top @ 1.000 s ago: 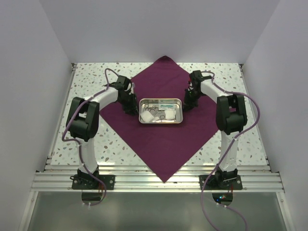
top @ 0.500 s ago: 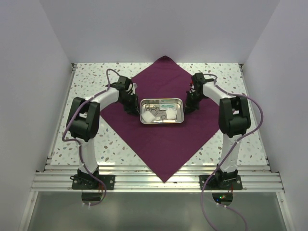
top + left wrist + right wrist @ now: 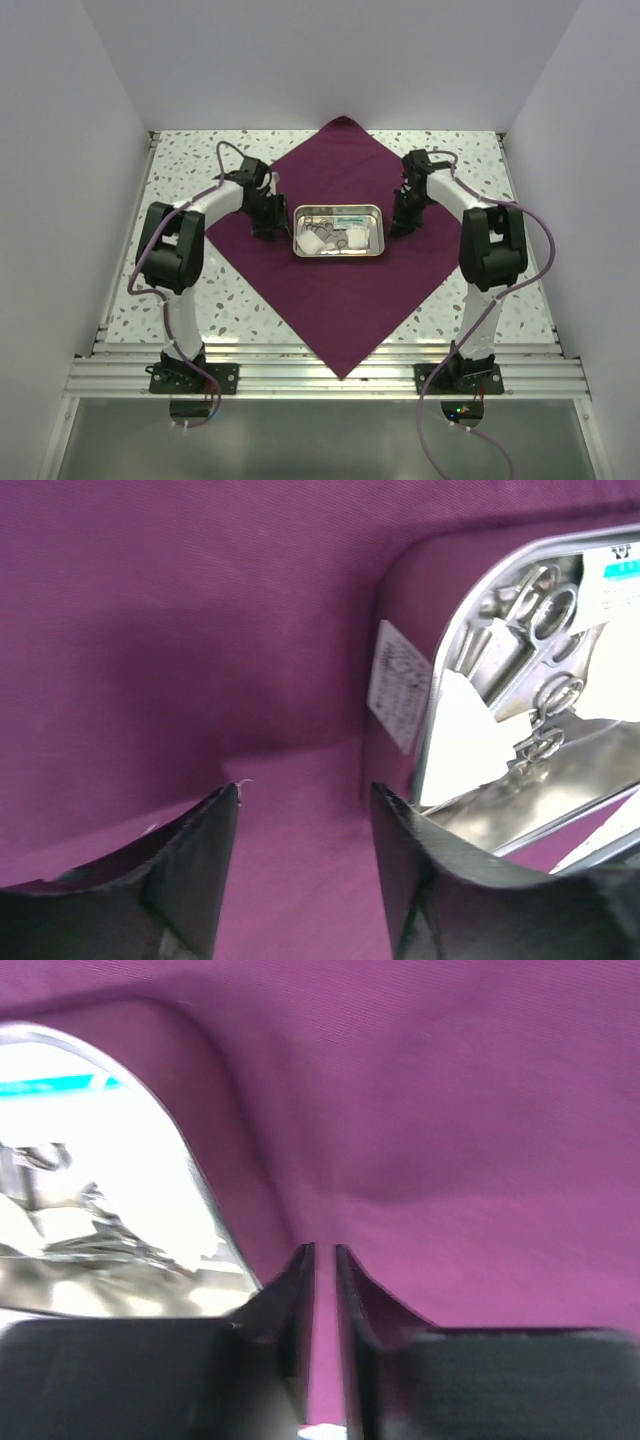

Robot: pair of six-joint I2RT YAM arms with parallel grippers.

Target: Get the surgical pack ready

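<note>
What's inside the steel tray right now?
The steel tray holds silver ring-handled instruments, white gauze pads and a teal-striped packet. Whatever lies beneath the gauze and packet is covered.

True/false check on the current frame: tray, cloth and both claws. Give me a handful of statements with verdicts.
1. The steel tray sits on the purple cloth. True.
2. The left claw is shut. False: it is open, with cloth showing in the wide gap.
3. The tray is empty. False: it holds scissors, white gauze and a packet.
4. The claws flank the tray, the left claw on its left and the right claw on its right. True.
5. The cloth is folded over the tray. False: it lies spread out and the tray is uncovered.
</note>
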